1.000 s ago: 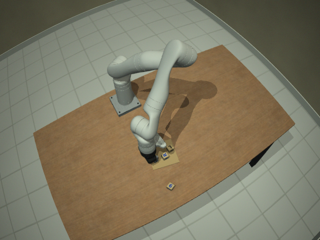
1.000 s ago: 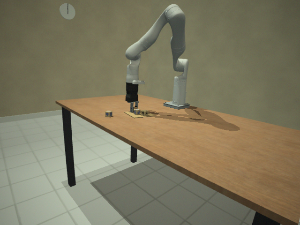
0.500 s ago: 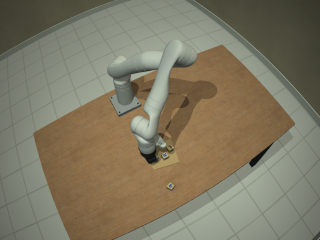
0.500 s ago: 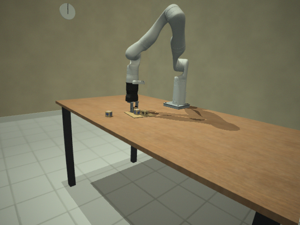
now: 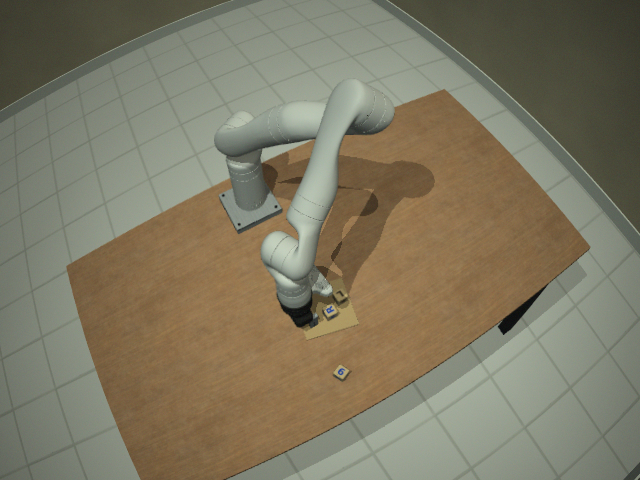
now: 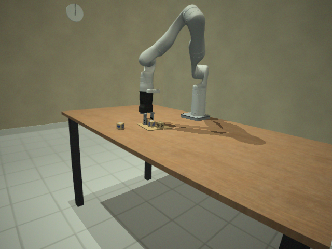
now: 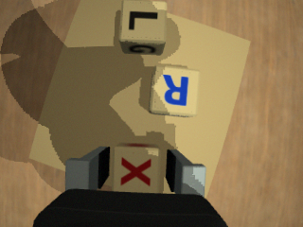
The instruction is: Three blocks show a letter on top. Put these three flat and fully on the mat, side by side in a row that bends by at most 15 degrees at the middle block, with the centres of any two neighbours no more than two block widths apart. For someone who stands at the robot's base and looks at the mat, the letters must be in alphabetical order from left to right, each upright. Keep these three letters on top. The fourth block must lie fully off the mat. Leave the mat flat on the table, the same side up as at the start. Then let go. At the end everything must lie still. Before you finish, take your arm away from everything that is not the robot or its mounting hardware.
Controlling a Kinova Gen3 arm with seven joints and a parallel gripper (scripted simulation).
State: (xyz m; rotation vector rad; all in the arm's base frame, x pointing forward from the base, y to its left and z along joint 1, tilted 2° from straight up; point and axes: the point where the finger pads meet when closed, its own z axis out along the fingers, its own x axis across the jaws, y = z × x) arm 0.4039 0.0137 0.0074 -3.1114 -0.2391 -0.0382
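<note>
Spread apart, the 2 fingers of my gripper point(image 5: 313, 321) point(image 6: 148, 120) point(image 7: 137, 170) stand around the red X block point(image 6: 149, 120) point(image 7: 136, 169), with a gap on each side. It sits on the tan mat point(image 5: 347, 317) point(image 6: 148, 128) point(image 7: 220, 71). Rightward in the top view comes the blue R block point(image 5: 330, 311) point(image 6: 151, 123) point(image 7: 175, 91), on the mat and out of line between its 2 neighbours, then the black L block point(image 5: 339, 296) point(image 6: 160, 124) point(image 7: 143, 23), also on it. A 4th block point(image 5: 341, 372) point(image 6: 120, 125), blue-marked on top, rests off the mat on the wooden table point(image 5: 217, 330) point(image 6: 214, 157).
</note>
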